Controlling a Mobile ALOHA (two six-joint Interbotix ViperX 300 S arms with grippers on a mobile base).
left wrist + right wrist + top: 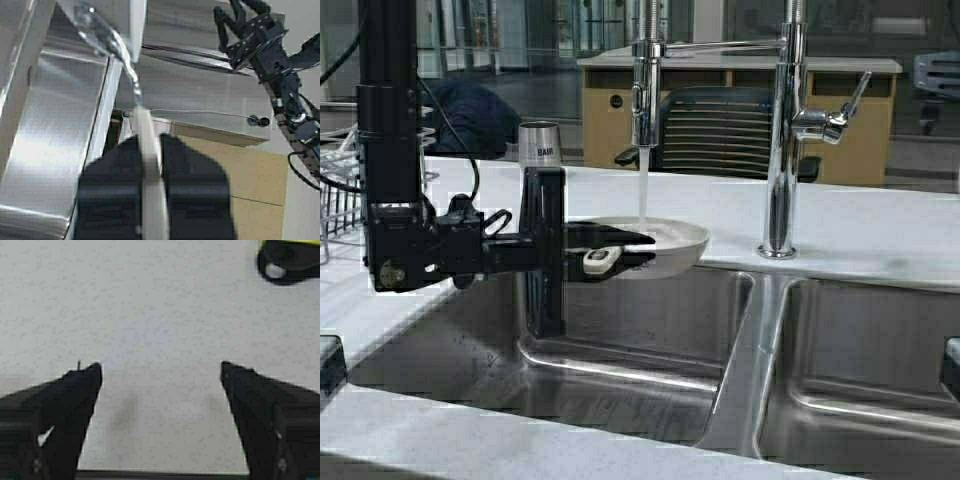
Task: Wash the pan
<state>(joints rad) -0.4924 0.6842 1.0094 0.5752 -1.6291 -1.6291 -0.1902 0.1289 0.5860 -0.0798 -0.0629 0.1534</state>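
Cream-white and shallow, the pan hangs level over the left basin of the steel double sink, just beside the rear counter edge, its open side facing up. Its long axis runs side to side: the stubby cream handle with its dark slot points toward the robot's left, the round bowl toward the divider between the basins. The left gripper reaches in from the left and its fingers are closed on the pan's handle; in the left wrist view the pale handle runs edge-on between the two dark pads. A thin stream of water falls from the spring faucet into the bowl of the pan. A steel tumbler stands upright on the white counter behind the gripper; its contents cannot be seen. The faucet's chrome column rises behind the divider. The right gripper hangs above a pale speckled surface with its fingers spread wide and nothing between them
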